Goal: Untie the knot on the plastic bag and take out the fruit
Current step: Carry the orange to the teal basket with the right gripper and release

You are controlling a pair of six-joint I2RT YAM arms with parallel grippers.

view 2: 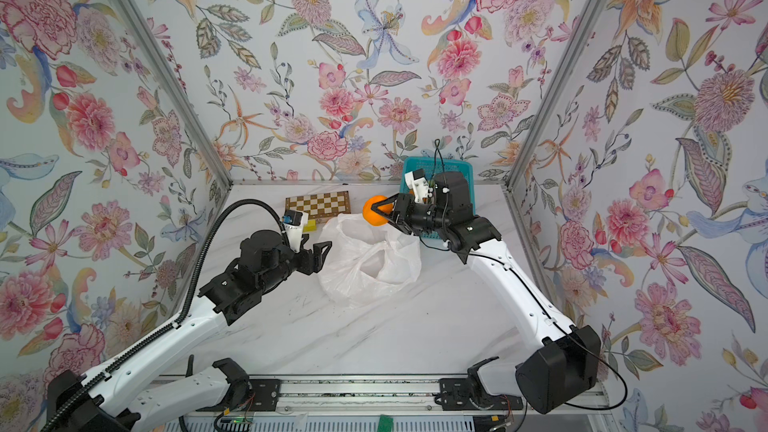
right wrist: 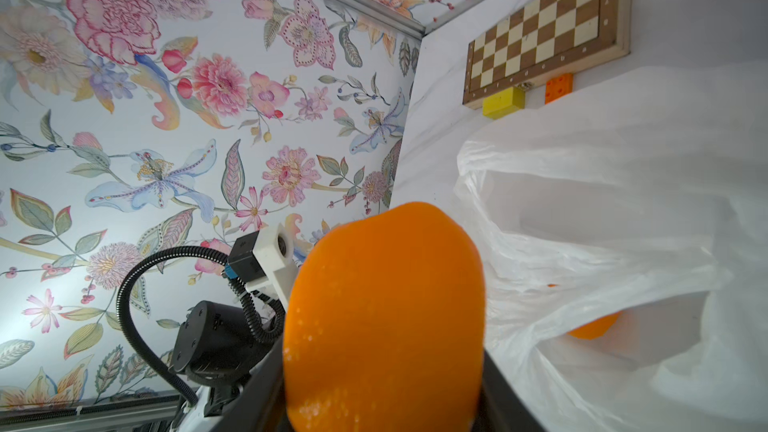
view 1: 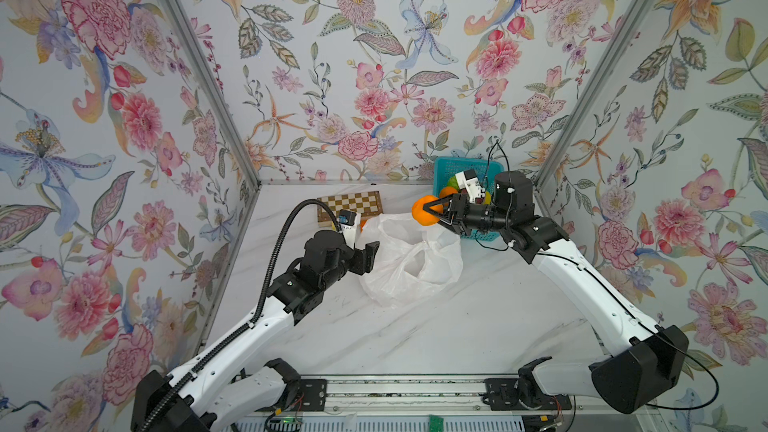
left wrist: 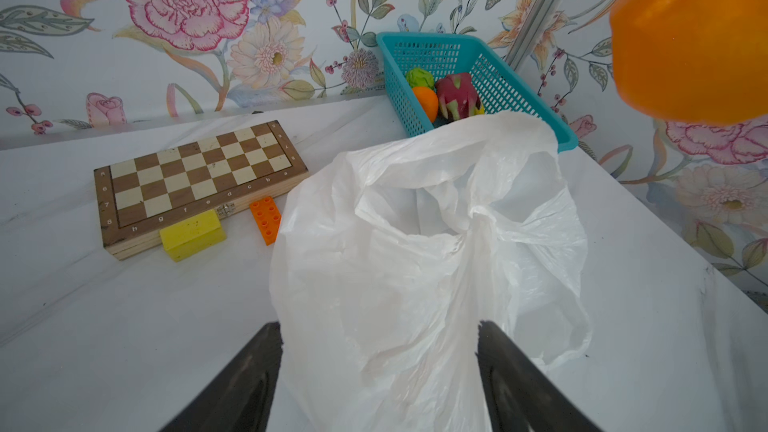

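Closest to my right wrist camera, the orange (right wrist: 384, 317) fills the view, clamped between the jaws of the right gripper (view 1: 428, 211), which holds it above the rim of the plastic bag (view 1: 415, 272). Behind that hand stands the teal basket (left wrist: 428, 37) with a dragon fruit (left wrist: 457, 93), a smaller orange (left wrist: 426, 103) and a green fruit (left wrist: 419, 76). One more orange (right wrist: 594, 328) shows inside the bag's gaping mouth. My left gripper (left wrist: 378, 326) is spread wide, the bag's plastic right ahead of its fingers (left wrist: 245, 376).
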